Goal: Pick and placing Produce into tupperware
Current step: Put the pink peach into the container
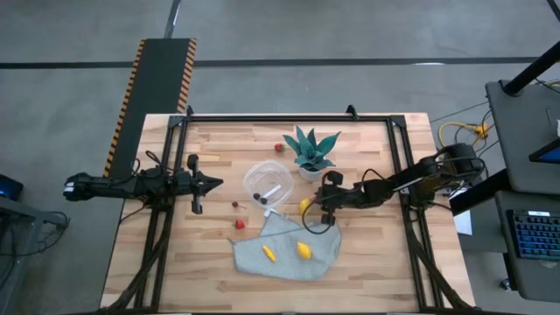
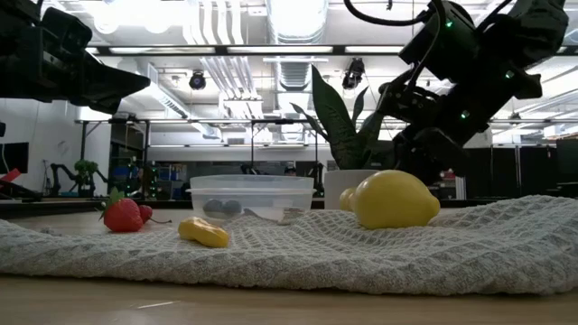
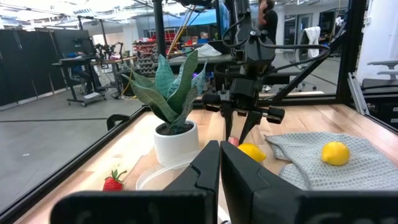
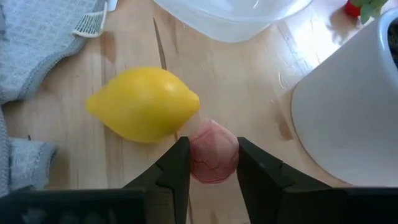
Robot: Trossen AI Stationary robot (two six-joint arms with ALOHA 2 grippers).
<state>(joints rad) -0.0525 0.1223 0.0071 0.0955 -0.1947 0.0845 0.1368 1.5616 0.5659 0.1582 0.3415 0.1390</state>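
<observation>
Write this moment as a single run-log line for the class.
right gripper: shut on pink fruit, beside lemon | left gripper: shut, waiting at table's left | tupperware: holds dark round pieces

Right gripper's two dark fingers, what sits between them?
A small pinkish-red round fruit, clamped between the right gripper's fingers beside a yellow lemon; the right wrist view shows it.

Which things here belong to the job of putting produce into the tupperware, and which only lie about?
Job:
- square clear plastic tupperware
- yellow toy lemons, one beside the pink fruit
- red toy strawberries
- small pink round fruit between the right gripper fingers

Lying about:
- teal potted plant in white pot
- grey woven cloth
- left gripper, waiting, shut
</observation>
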